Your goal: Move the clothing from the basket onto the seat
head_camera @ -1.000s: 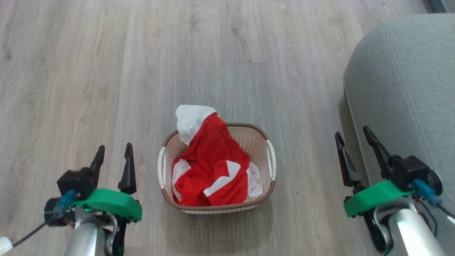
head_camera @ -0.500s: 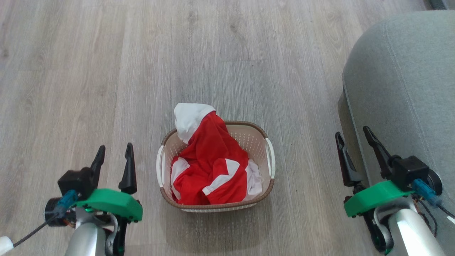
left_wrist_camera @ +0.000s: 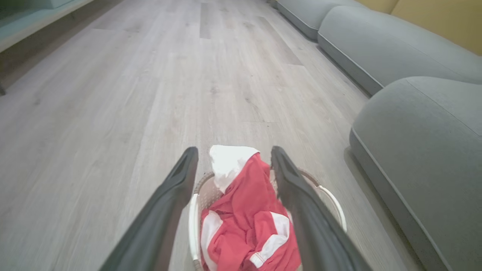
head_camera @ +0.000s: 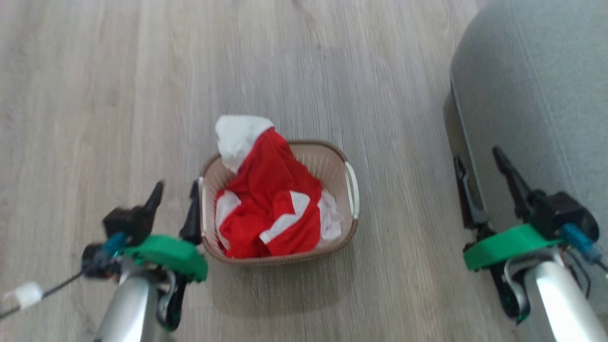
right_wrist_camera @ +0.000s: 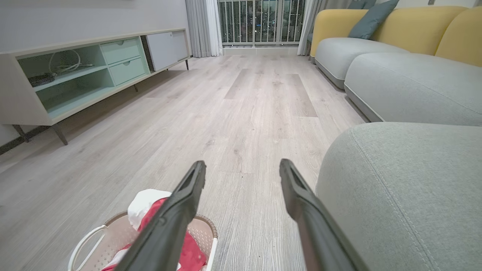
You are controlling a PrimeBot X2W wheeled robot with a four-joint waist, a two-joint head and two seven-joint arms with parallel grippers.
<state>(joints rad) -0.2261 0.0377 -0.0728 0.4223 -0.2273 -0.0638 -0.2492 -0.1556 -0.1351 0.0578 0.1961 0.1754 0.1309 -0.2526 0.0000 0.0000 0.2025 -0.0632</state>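
Well, the small cream plastic basket with a brown woven-look rim (head_camera: 340, 153) sits on the pale wood-grain floor (head_camera: 118, 95); the bright red and white clothing (head_camera: 270, 209) is heaped inside it, a white fold draped over its far rim; the left gripper (head_camera: 176, 190) hangs just beside its left handle, fingers apart, empty; the right gripper (head_camera: 479, 164), likewise spread, hangs well to its right, by the large grey fabric seat (head_camera: 536, 95).

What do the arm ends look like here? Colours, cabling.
The left gripper and right gripper match: two long, tapered dark fingers, black motor block, green plastic collar, silver forearm. A blue connector feeds a black cable at each; the left cable carries a white tag.
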